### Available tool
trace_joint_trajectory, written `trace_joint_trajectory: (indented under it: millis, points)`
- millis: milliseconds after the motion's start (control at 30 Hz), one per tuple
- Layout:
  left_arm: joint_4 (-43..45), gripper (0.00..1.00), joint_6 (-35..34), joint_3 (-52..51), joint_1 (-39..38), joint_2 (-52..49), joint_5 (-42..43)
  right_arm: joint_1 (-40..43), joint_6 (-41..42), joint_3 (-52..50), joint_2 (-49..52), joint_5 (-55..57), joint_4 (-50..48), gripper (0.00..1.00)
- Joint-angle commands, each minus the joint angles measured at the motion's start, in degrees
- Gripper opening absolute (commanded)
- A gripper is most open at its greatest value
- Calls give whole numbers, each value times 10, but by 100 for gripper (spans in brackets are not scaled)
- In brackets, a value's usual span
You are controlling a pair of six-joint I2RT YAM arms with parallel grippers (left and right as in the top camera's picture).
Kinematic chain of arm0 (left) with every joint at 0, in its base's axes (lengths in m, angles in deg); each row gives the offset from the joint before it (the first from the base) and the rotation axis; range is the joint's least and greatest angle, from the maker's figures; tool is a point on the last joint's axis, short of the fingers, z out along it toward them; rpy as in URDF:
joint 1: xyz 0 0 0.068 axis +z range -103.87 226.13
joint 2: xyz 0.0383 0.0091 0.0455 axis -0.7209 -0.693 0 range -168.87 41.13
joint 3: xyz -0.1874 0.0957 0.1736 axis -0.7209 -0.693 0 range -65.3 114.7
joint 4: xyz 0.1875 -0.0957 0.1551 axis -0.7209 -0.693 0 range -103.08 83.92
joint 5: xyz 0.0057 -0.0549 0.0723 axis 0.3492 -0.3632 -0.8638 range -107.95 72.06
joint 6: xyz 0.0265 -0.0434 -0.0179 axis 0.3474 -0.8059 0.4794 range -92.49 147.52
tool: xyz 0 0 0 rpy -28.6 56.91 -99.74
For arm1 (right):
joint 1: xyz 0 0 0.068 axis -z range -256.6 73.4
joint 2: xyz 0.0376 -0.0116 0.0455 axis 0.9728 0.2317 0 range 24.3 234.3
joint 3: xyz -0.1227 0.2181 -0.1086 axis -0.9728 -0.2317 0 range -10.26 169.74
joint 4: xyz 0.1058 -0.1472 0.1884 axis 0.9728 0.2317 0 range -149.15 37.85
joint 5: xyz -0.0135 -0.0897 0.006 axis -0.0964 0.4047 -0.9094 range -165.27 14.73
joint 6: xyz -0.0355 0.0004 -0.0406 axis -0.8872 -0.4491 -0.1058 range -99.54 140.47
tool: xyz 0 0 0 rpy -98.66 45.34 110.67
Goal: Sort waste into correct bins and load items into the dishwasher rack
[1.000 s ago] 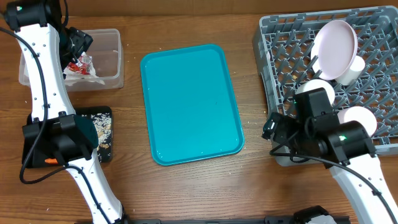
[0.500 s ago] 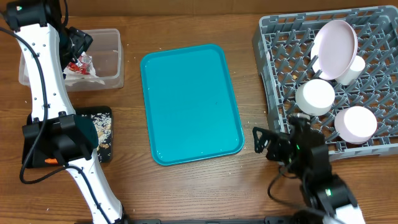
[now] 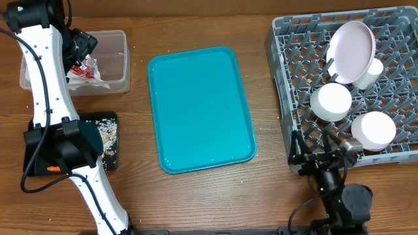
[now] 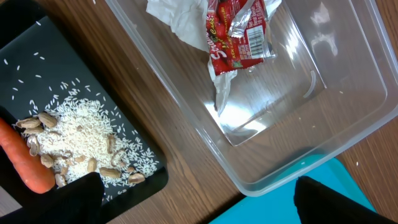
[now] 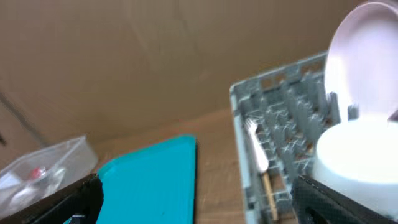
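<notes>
- The serving tray lies in the middle of the bench.
- The bin sits in the far left corner, with a wrapper inside it.
- The flat dish lies by the left edge, nearer than the bin, bearing rice and a carrot.
- The rack fills the far right corner.
- In the rack, a plate leans at the back.
- The first bowl sits before the plate, and the second bowl is to its right, nearer the near edge.
- A fork lies by the rack's left wall.

L arm, R arm: jaws apart.
</notes>
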State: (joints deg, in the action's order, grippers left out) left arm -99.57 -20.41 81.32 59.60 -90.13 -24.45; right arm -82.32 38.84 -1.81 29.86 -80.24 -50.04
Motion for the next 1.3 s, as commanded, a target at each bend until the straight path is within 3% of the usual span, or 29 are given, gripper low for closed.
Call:
trace_joint_trajectory:
  millis: [0, 167, 367, 1267]
  points:
    - [-1, 100, -8, 7, -3, 1, -10, 28, -8, -70, -28, -4, -110, 100]
    - [-1, 100, -8, 7, -3, 1, -10, 46, -20, -80, -30, 1, -152, 100]
    - [-1, 100, -8, 7, -3, 1, -10, 89, -20, -80, -54, -2, -70, 100]
    - [-1, 100, -8, 7, -3, 1, -10, 91, -21, -80, -54, 2, -47, 100]
